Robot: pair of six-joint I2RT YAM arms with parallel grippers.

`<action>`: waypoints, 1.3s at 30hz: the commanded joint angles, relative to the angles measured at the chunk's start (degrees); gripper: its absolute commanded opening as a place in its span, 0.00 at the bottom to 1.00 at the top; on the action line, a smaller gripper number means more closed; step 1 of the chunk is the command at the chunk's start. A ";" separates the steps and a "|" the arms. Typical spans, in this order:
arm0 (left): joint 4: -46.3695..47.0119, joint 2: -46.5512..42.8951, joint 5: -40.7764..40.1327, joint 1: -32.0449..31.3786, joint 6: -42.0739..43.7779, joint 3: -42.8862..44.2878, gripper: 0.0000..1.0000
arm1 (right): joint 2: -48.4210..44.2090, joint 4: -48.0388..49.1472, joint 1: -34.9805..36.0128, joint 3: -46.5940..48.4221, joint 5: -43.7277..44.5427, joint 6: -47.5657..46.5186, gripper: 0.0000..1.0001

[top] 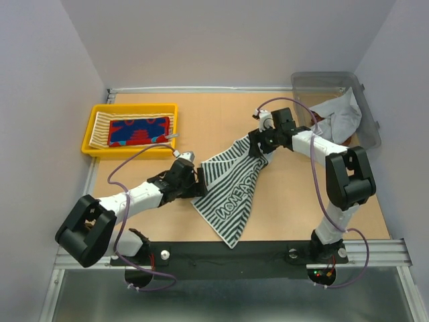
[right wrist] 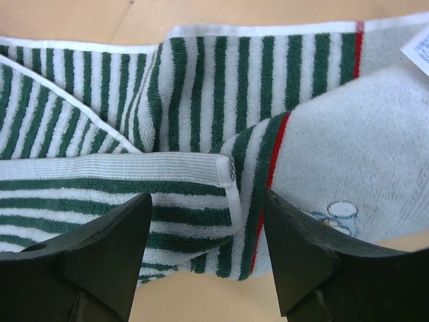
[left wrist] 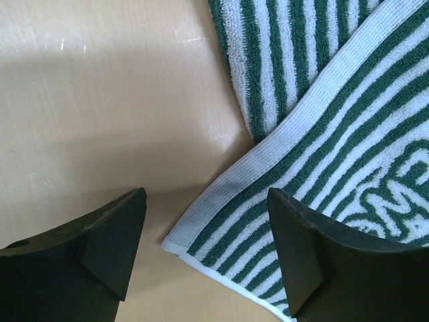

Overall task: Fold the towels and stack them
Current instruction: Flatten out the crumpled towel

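Striped towel (top: 226, 191), dark green on white, woven lettering hard to read, lies creased mid-table (top: 301, 201). Its upper corner is hidden in the top view under the right gripper (right wrist: 208, 196), whose jaws stand wide over a fold, clamping nothing. Left gripper (left wrist: 206, 194), also wide, straddles the left corner. Grey towel (top: 342, 114) is partly hidden in the bin (top: 322, 79).

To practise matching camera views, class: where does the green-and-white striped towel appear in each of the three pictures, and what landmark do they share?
Top external: striped towel mid-table, lying diagonally.
Left wrist: towel on the right side, a corner reaching bottom centre.
Right wrist: towel fills most of the picture.
Shared landmark: the tan table top beneath it.
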 commanded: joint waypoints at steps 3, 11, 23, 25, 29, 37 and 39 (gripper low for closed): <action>-4.22 1.43 2.03 -0.96 -0.30 -1.41 0.84 | 1.63 1.25 0.41 4.34 -6.65 -7.01 0.71; -5.79 4.59 2.38 -1.75 0.40 -0.70 0.83 | 3.30 -1.65 0.41 5.23 -11.14 -7.81 0.54; -9.84 14.16 -2.09 -6.40 1.19 5.00 0.74 | 4.35 -3.59 0.41 3.29 -5.26 -9.30 0.53; -10.45 15.93 -3.06 -6.84 1.28 6.85 0.66 | 4.79 -3.50 0.41 3.38 -4.03 -9.39 0.49; -12.21 19.79 -5.87 -6.93 2.07 10.01 0.40 | 5.06 -3.50 0.41 2.86 -2.17 -9.57 0.24; -17.05 28.14 -14.48 -5.79 9.53 25.98 0.13 | -0.73 -3.41 0.50 0.83 3.26 -3.43 0.01; -17.92 31.22 -18.17 -4.39 12.69 31.69 0.12 | -2.32 -3.50 0.41 -0.48 8.88 1.58 0.00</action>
